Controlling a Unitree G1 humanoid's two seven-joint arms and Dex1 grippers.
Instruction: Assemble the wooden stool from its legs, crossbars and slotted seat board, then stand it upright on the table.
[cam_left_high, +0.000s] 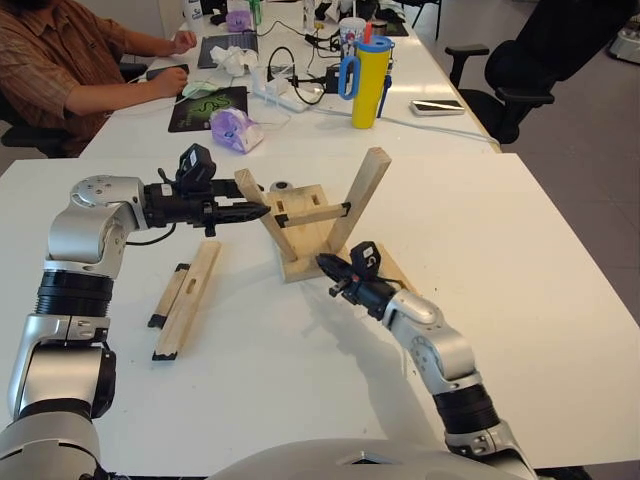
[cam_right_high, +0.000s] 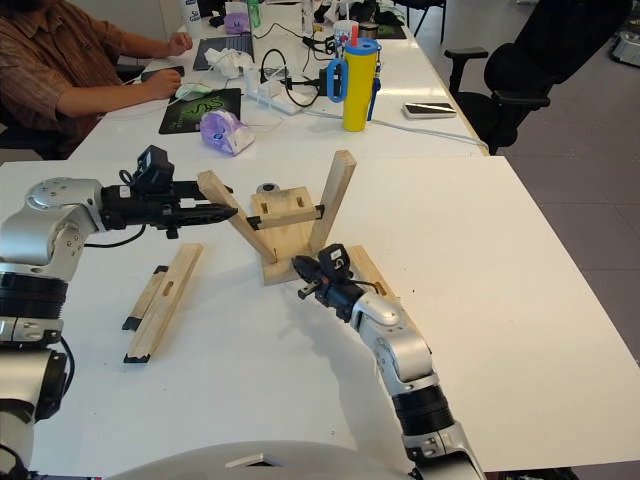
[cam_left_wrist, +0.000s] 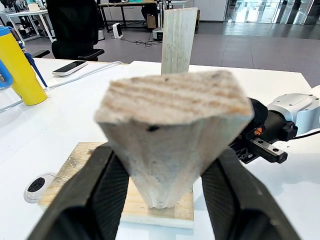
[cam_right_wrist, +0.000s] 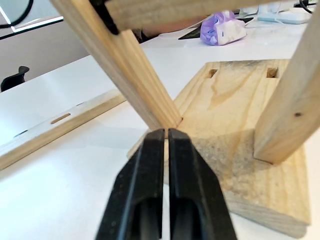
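On the white table, mid-field, the part-built stool lies seat-down: the slotted seat board is flat on the surface, pale wood with visible grain. Two legs rise from it, splayed apart in a V. The leg on the robot's left tilts toward the left arm, and the leg on the robot's right tilts the other way and reaches higher. A short crossbar with dark ends bridges the two legs about halfway up. The right wrist view shows two rectangular slots at the far side of the board unfilled. The left gripper comes in level from the left, its fingers closed on either side of the left leg's upper end. The cut end grain faces the wrist camera. The right gripper is low at the board's near edge, close to the base of the left leg, with its fingers pressed together and nothing between them. Whether the tips touch the board cannot be told. Loose parts: a spare leg with a slot in its face lies flat to the left of the board. Just beside it is a thinner spare crossbar with dark ends, parallel to it. Another wooden strip lies flat next to the board's right side, partly behind the right wrist. A yellow tumbler with a blue handle stands on the far table.
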